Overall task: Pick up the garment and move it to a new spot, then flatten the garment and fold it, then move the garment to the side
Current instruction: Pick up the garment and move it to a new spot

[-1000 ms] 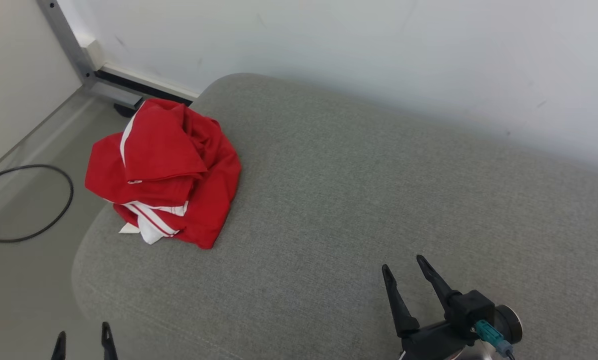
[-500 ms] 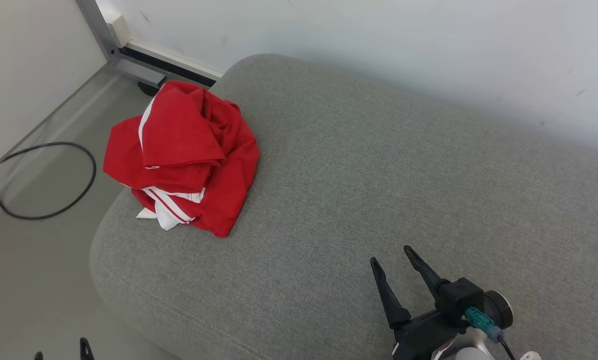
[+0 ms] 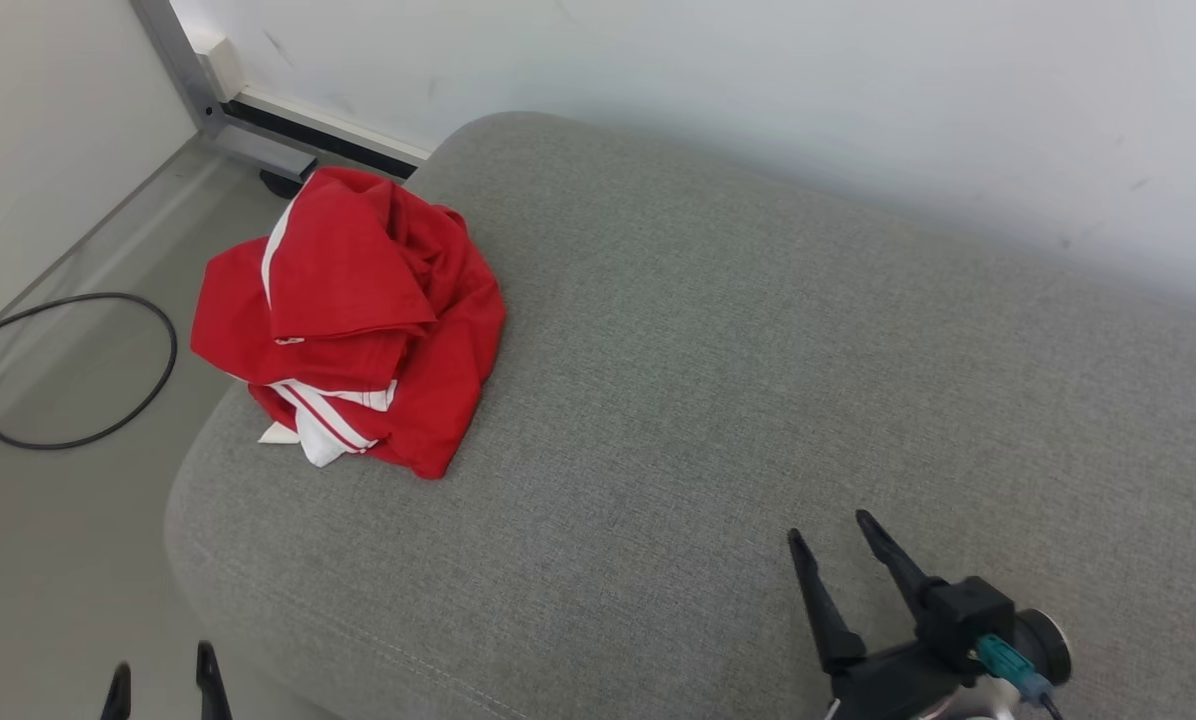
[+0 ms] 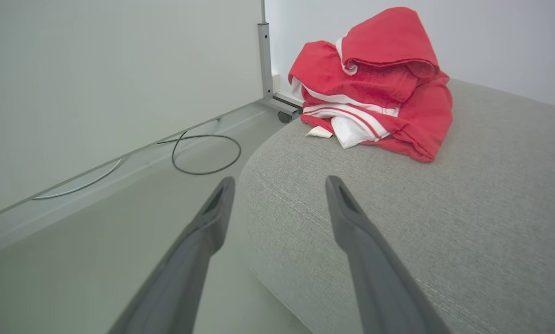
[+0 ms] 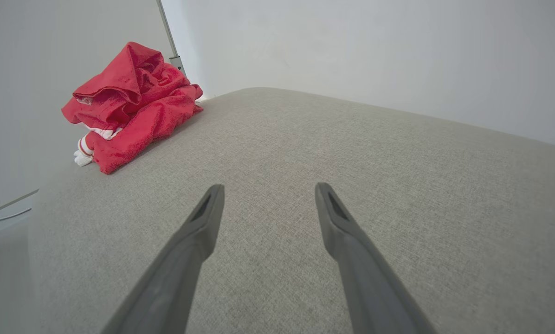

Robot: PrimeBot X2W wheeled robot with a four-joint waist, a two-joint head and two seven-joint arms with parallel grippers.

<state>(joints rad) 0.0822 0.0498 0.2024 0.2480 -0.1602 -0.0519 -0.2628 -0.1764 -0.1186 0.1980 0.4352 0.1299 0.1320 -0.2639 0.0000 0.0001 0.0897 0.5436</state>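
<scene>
Since only the head camera and the two tools have moved over the last second, nothing in the scene itself has shifted: the garment is untouched, so the pickup step is not yet begun. Left tool (image 3: 161,680) sits low by the near couch corner, fingers wide apart, holding nothing, touching nothing. Right tool (image 3: 828,527) hangs over the near couch (image 3: 708,400) surface, also spread wide and empty, well apart from the garment. Red garment (image 3: 358,320) with white stripes lies crumpled at the couch's far left edge, nearer the left tool. Black cable (image 3: 174,345) loops on the floor beyond.
</scene>
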